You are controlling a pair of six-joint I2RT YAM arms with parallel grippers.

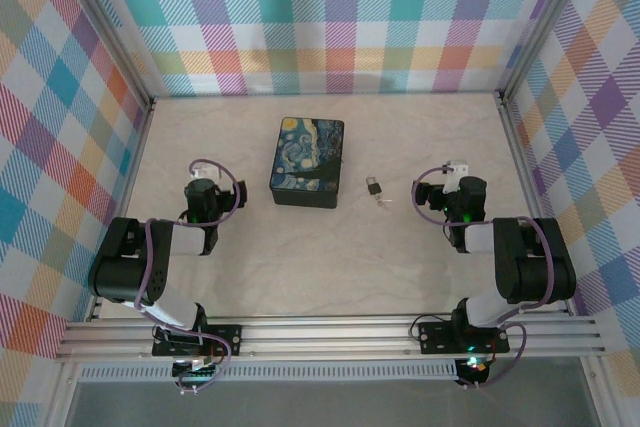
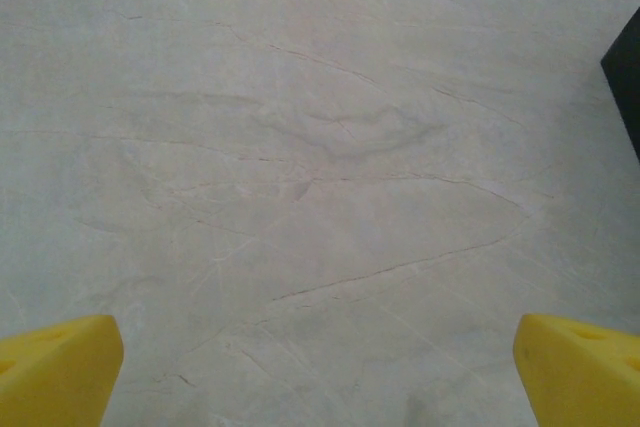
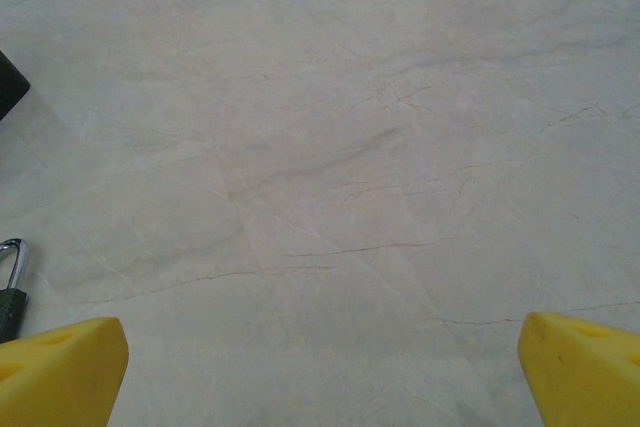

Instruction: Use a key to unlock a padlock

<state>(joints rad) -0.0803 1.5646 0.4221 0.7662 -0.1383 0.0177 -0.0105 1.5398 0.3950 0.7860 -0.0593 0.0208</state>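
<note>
The tiny padlock [image 1: 372, 186], dark-bodied with a silvery shackle, lies on the table right of the box, and the small thin key [image 1: 381, 201] lies just beside it. My right gripper [image 1: 460, 179] hovers to the padlock's right, open and holding nothing. In the right wrist view the padlock [image 3: 12, 282] peeks in at the left edge, beside the left yellow fingertip [image 3: 60, 372], while the right gripper [image 3: 320, 377] spans bare table. My left gripper [image 1: 205, 179] stays left of the box, also open, and the left gripper [image 2: 320, 377] has bare table between its fingertips [image 2: 55, 372].
A Starry-Night-printed box [image 1: 307, 160] with black sides stands at the table's middle, between the two arms. Its dark corner [image 2: 625, 67] shows at the right edge of the left wrist view. Checked walls [image 1: 330, 17] enclose the table on three sides.
</note>
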